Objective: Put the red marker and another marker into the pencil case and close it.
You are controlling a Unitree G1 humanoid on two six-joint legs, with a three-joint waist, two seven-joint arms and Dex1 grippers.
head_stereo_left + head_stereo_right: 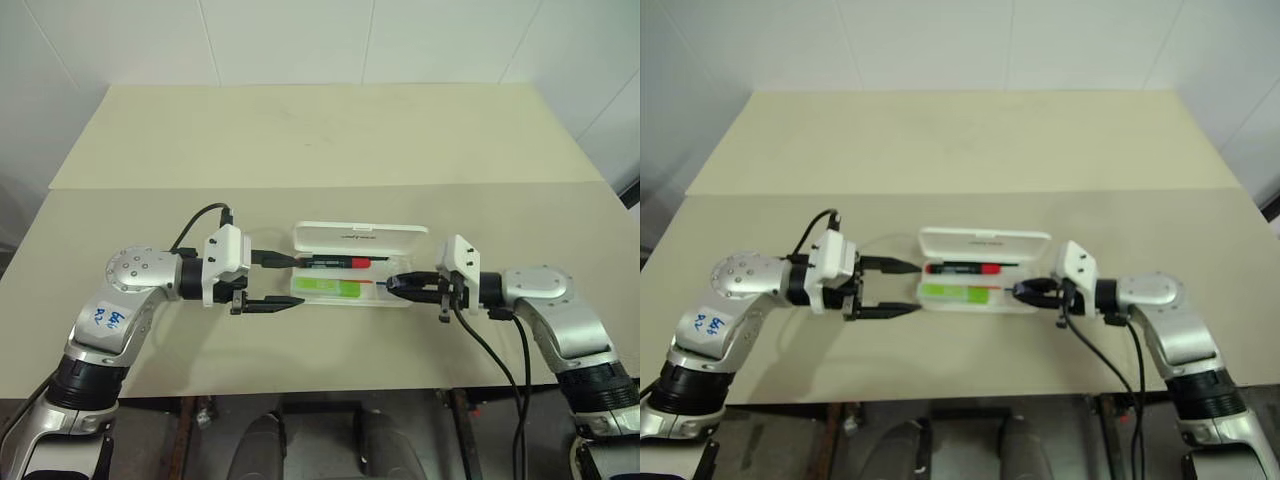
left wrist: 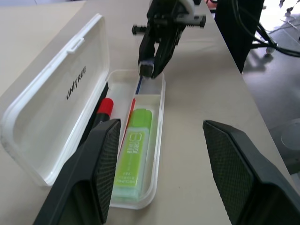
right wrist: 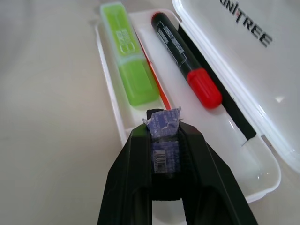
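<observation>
Your left arm comes in from the lower left of the head view, elbow bent, forearm running level toward frame centre. The left gripper [image 1: 275,281] points rightward, its two black fingers [image 2: 101,176] standing well apart with nothing between them; one finger sits higher in the frame, the other lower.

Your right arm enters from the lower right, forearm angled toward centre, cables looping off the wrist. The right gripper [image 1: 400,284] points leftward, facing the left one, a gap of mid-frame between their tips. Its fingers [image 3: 136,164] are closed on a small blue-wrapped item, showing at the tips. Both wrists sit at roughly the same height in frame.
</observation>
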